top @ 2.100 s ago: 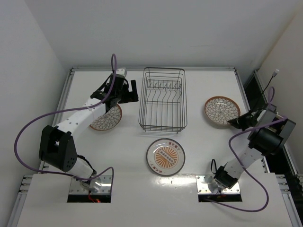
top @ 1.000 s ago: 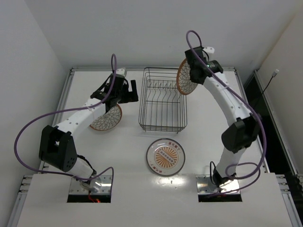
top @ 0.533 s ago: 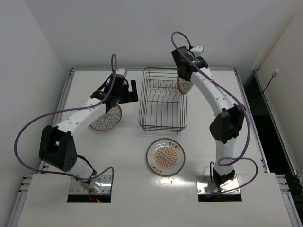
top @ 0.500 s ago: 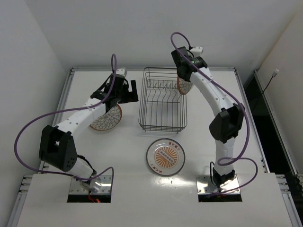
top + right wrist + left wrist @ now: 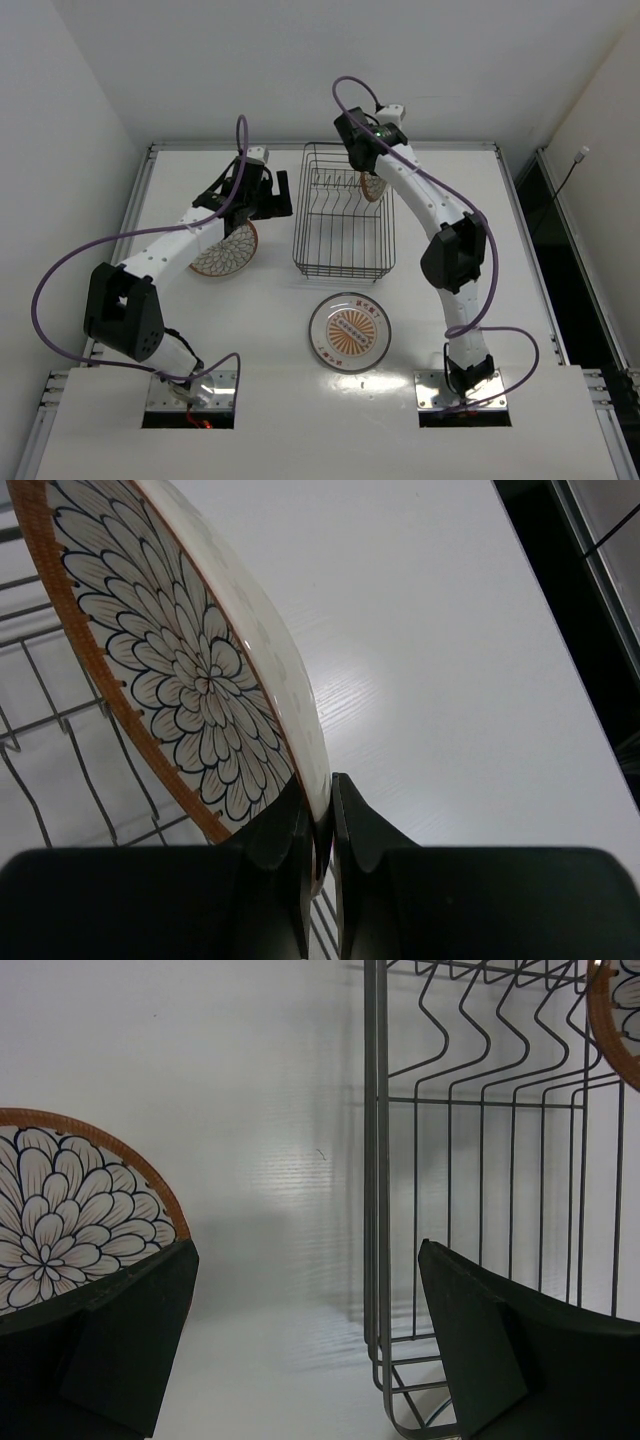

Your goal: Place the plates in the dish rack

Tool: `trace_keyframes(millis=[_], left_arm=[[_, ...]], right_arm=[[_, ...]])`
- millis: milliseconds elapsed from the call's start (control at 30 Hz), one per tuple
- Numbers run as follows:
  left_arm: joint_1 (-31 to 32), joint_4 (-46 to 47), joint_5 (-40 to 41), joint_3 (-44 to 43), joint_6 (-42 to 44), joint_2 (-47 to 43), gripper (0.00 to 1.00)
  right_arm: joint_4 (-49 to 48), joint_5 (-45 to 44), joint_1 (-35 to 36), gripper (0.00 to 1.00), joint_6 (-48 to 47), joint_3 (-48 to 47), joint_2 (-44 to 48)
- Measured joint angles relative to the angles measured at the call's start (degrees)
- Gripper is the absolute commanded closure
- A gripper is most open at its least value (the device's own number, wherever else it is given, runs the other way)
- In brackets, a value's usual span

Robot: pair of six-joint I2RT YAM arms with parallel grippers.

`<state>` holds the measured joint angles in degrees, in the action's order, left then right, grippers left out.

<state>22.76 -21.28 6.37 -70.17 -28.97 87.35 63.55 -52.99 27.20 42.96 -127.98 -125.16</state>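
My right gripper (image 5: 370,165) is shut on the rim of a scale-patterned plate (image 5: 190,670) and holds it on edge over the far right part of the dish rack (image 5: 343,212); that plate shows small in the top view (image 5: 372,187) and at the left wrist view's corner (image 5: 620,1015). My left gripper (image 5: 276,195) is open and empty between the rack's left side (image 5: 378,1190) and a second scale-patterned plate (image 5: 223,250), which lies flat on the table (image 5: 60,1225). The medallion plate (image 5: 349,331) lies flat in front of the rack.
The white table (image 5: 440,290) has a raised rail round its edges. White walls stand close on the left and back. The arm bases sit at the near edge.
My right arm picked the scale-patterned plate off the table's right side, lifted it and carried it left over the rack's far right part. My left arm has stayed still.
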Motion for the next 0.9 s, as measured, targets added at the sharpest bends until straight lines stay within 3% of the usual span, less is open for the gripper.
trace_keyframes(millis=[333,900], left_arm=[[0.0,0.0,-0.2,0.0,0.0,0.0,0.09],[0.0,0.0,-1.2,0.0,-0.5,1.2,0.09]], right_arm=[[2.4,-3.6,2.1,1.00,4.7,-0.2,-0.9],[7.5,-12.6,5.6,1.00,4.2,-0.2,1.0]])
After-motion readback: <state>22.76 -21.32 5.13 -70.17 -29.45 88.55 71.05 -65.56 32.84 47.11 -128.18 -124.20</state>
